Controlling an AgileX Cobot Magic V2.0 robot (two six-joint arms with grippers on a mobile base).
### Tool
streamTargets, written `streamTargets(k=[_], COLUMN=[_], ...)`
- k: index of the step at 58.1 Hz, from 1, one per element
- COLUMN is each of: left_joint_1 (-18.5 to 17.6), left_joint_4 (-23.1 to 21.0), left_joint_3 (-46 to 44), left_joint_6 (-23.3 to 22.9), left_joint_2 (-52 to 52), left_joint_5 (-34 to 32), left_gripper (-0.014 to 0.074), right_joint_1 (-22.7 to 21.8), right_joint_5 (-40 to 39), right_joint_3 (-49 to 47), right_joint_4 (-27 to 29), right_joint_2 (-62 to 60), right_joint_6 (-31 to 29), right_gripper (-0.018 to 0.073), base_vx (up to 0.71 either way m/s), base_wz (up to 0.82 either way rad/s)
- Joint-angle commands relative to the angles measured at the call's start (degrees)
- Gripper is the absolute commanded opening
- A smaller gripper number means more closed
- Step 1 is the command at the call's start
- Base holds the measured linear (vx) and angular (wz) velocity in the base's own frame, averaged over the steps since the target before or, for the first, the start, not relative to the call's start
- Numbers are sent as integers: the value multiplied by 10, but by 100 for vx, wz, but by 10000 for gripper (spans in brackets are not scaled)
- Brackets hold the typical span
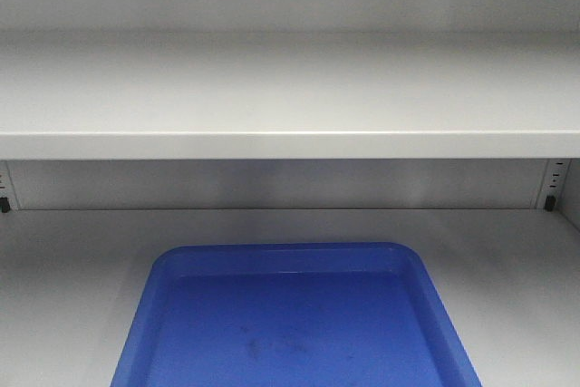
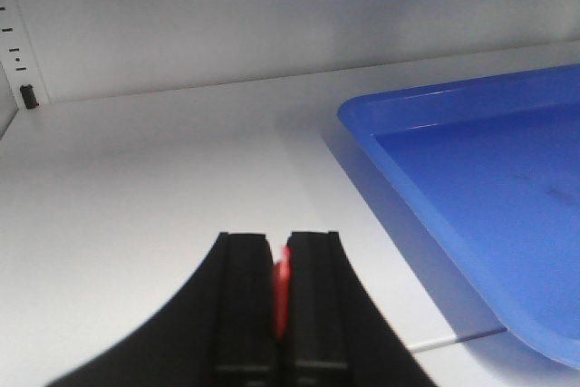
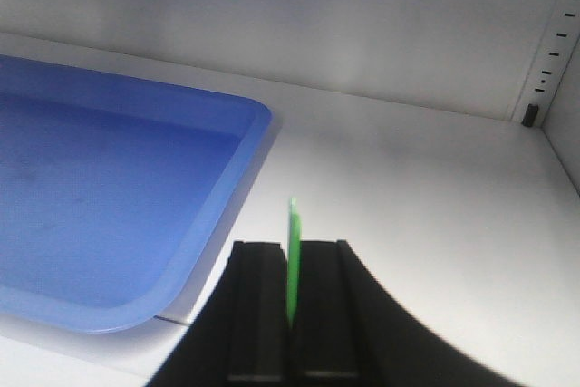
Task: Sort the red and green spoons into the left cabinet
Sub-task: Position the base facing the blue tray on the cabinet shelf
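Left gripper [image 2: 279, 244] clamped on red spoon [image 2: 282, 292], thin red sliver edge-on between black fingers [image 2: 246, 305], in front of pale cabinet floor [image 2: 136, 178], left of blue tray [image 2: 362, 120]. Right gripper [image 3: 292, 249] pinched on green spoon [image 3: 293, 219], green tip poking past fingertips, just right of tray corner. Both spoons in front of left cabinet [image 1: 272, 183], flanking tray. Shelf [image 1: 290, 144] spans above; peg-hole strips [image 3: 548, 56] at back corners.

A storage cabinet's [image 1: 272, 186] inside: grey shelf [image 1: 290, 144], peg-hole strip [image 2: 13, 47] beyond the left fingers [image 2: 245, 305], blue tray [image 2: 471, 188] to their right.
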Motion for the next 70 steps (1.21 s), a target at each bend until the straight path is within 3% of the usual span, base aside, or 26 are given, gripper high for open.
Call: streamTargets(k=[1, 38, 45, 61, 70], left_joint_1=[-4, -4, -4, -4, -9], left_joint_4=[-5, -5, -11, -99, -104], left_joint_3=[-15, -15, -15, -53, -110], left_joint_6=[-1, -2, -5, -5, -1], left_joint_2=[4, 4, 5, 10, 26], left_joint_5=[-42, -42, -42, -99, -86], left_gripper=[-4, -4, -4, -4, -4], right_joint_1=[-1, -1, -1, -1, -1], right_joint_5=[-45, -40, -34, -122, -122], right_joint_3=[-17, -17, -17, -22, -52], right_joint_4=[1, 3, 31, 99, 111], right_joint_2=[3, 3, 3, 3, 30], right_joint_6=[0, 1, 14, 7, 7], right_gripper=[-4, -4, -4, -4, -4], base_vx=[0, 0, 0, 0, 0], base_wz=[0, 0, 0, 0, 0])
